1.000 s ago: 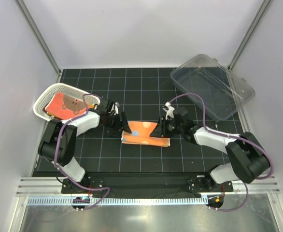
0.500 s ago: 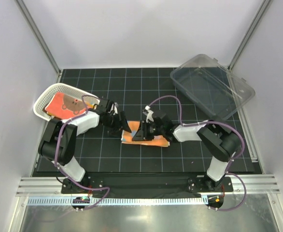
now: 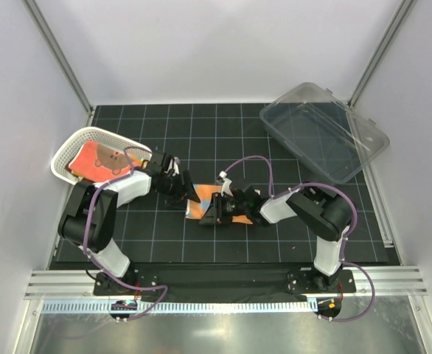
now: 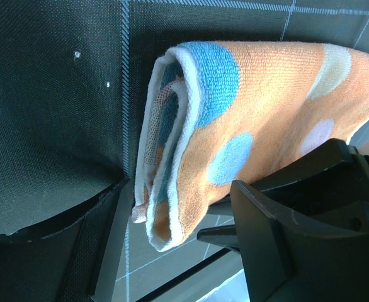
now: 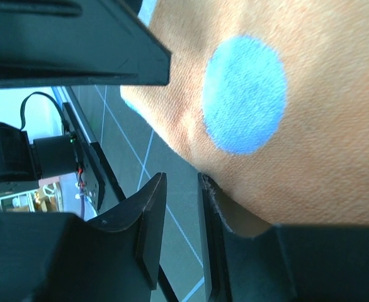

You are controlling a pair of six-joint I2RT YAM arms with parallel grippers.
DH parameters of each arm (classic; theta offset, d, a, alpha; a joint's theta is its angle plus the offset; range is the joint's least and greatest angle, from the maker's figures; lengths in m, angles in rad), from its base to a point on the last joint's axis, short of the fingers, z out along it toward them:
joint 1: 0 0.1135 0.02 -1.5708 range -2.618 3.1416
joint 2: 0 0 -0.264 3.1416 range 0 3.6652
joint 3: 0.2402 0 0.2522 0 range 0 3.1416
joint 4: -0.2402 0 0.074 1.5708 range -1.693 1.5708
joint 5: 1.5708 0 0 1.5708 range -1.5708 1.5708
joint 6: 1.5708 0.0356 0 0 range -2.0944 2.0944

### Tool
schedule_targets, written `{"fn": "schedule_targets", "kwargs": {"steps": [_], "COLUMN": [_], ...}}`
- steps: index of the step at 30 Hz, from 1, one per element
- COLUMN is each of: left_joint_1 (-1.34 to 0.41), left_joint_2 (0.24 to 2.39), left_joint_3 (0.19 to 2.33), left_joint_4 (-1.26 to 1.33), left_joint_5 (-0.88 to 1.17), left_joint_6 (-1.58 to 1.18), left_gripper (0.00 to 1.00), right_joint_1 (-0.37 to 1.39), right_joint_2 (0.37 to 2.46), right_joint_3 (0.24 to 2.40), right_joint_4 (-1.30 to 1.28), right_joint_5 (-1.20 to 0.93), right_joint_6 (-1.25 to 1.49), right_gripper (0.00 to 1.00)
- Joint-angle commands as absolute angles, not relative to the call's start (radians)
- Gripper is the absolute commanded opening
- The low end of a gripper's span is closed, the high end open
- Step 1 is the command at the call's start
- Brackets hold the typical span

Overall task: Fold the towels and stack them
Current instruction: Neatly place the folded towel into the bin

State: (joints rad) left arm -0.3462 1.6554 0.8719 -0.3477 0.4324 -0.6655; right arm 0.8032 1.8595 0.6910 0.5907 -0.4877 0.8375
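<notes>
While one red-orange towel (image 3: pixel 98 158) lies in the white mesh basket (image 3: pixel 63 153) at the left edge of the tabletop (image 3: pixel 275 243), we judge the step in hand to be the folding of the spotted towel (image 4: pixel 260 107). It lies near the middle of the tabletop, a little toward the near edge.

Our left pincer (image 4: pixel 179 201) stands open astride that towel's left end, where the layers are doubled and the pale hem curls. Neither finger presses the cloth. We would have it close gently there, or bear down, so the end cannot slide while the other side is worked.

Just to its right, our right pincer (image 5: pixel 181 179) hovers low at the orange cloth. Its jaws are narrowly parted, with bare tabletop showing in the slit, and it grips nothing that we can see. For a clean fold we should have it catch the top layer only, bring edge to edge, and smooth toward the crease rather than drag the whole bundle.

Both pincers sit very near each other, so we should move one at a time. At the far right corner, the clear plastic bin (image 3: pixel 304 125) is well apart from this fold.
</notes>
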Motion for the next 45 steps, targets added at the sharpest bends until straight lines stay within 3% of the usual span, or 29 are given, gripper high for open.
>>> {"fn": "schedule_targets", "kwargs": {"steps": [1, 12, 16, 17, 19, 23, 33, 40, 45], "left_joint_1": [-0.351, -0.353, -0.362, -0.364, -0.365, -0.373, -0.368, -0.289, -0.166], "left_joint_2": [1.703, 1.775, 1.789, 1.784, 1.772, 1.657, 1.444, 1.371, 1.399], "left_joint_3": [0.811, 0.833, 0.85, 0.854, 0.882, 0.975, 1.117, 1.167, 1.189], "left_joint_4": [-0.376, -0.361, -0.365, -0.37, -0.421, -0.619, -1.006, -0.987, -0.911], "left_joint_5": [0.365, 0.351, 0.331, 0.318, 0.298, 0.209, -0.239, -0.5, -0.612], "left_joint_6": [-0.637, -0.614, -0.614, -0.612, -0.594, -0.506, -0.336, -0.239, -0.169], "left_gripper": [0.69, 0.54, 0.29, 0.16, 0.0, 0.0, 0.0, 0.0, 0.0], "right_joint_1": [0.821, 0.827, 0.827, 0.828, 0.827, 0.827, 0.822, 0.821, 0.813], "right_joint_2": [1.823, 1.439, 1.298, 1.281, 1.244, 1.186, 1.121, 1.088, 1.032], "right_joint_3": [0.703, 0.77, 0.779, 0.778, 0.772, 0.755, 0.756, 0.761, 0.762], "right_joint_4": [0.617, 0.335, 0.21, 0.18, 0.143, 0.086, 0.041, -0.024, -0.101], "right_joint_5": [-0.535, -0.505, -0.445, -0.437, -0.428, -0.394, -0.37, -0.341, -0.29], "right_joint_6": [0.836, 0.762, 0.698, 0.683, 0.669, 0.635, 0.615, 0.578, 0.538], "right_gripper": [0.34, 0.38, 0.39, 0.39, 0.39, 0.4, 0.43, 0.45, 0.54]}}
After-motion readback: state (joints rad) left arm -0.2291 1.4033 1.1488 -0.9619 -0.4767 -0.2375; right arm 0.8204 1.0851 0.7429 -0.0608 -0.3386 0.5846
